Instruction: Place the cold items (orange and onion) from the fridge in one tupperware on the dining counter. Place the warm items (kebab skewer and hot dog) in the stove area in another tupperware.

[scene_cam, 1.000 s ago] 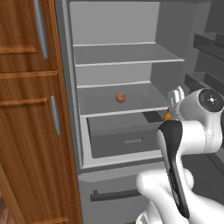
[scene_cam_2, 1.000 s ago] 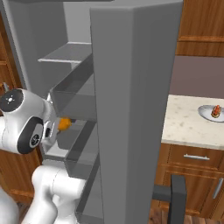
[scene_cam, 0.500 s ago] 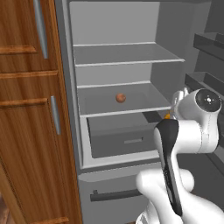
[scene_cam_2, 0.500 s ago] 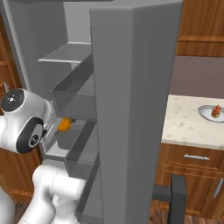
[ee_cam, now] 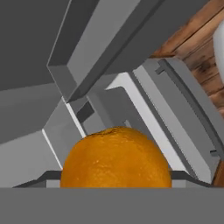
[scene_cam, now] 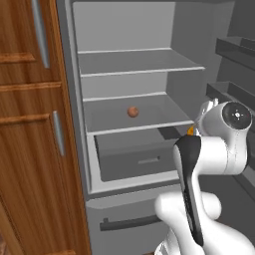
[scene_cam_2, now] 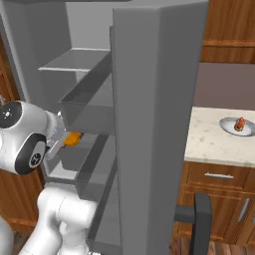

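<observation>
gripper (ee_cam: 114, 186): closed round the orange (ee_cam: 115, 158), which sits right at the fingertips, filling the low middle of the hand view
orange's place: at the fridge's open front, just off the shelf edge (scene_cam: 142, 128)
onion (scene_cam: 132, 111): farther in on that shelf, well apart from the hand

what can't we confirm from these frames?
- Orange in the left base view: a sliver behind the arm.
- Food on the plate: right base view, too small to identify.
- Onion: small blob.

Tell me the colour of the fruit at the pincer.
Bright orange, clearest in the hand view.
</observation>
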